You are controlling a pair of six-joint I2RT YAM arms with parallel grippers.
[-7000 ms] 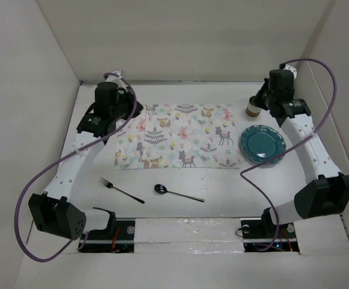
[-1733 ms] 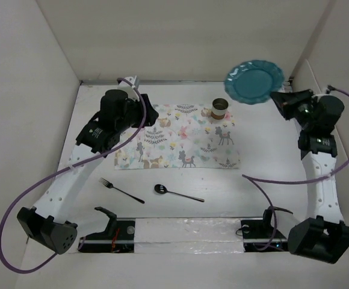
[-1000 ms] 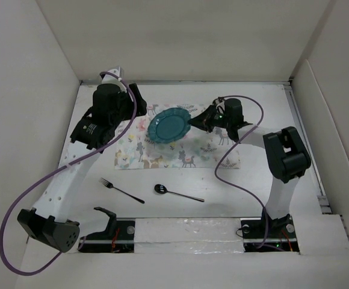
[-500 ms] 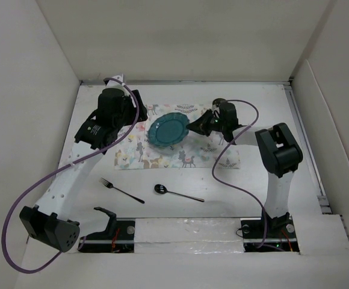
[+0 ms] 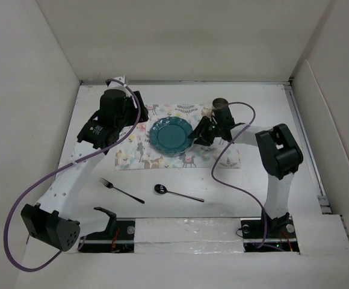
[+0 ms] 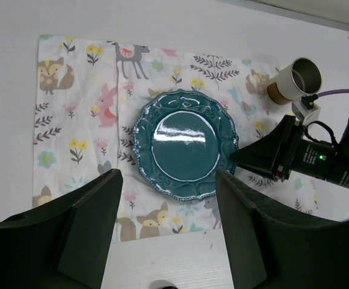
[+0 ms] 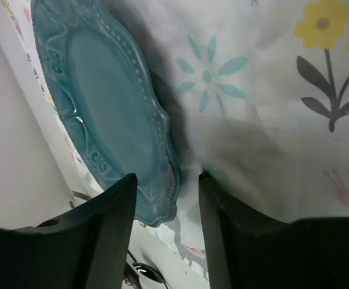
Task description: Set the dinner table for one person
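Observation:
A teal scalloped plate (image 5: 171, 135) lies flat on the animal-print mat (image 5: 162, 158), which is spread on the white dinner table (image 5: 253, 186). My right gripper (image 5: 197, 133) is low at the plate's right edge and open. In the right wrist view the plate's rim (image 7: 162, 180) sits in the gap of that gripper (image 7: 165, 177), and I cannot tell whether either finger touches it. My left gripper (image 5: 139, 115) hovers open above the mat's left part. The left wrist view has the plate (image 6: 185, 144) beyond its fingertips (image 6: 111, 180).
A brown cup (image 5: 221, 106) stands on the mat's far right corner, just behind the right gripper. A fork (image 5: 121, 190) and a spoon (image 5: 177, 192) lie on the table in front of the mat. White walls close in the table on three sides.
The plate has come down from a tilt to lie flat on the mat. My right gripper has opened off it. The left arm has barely moved.

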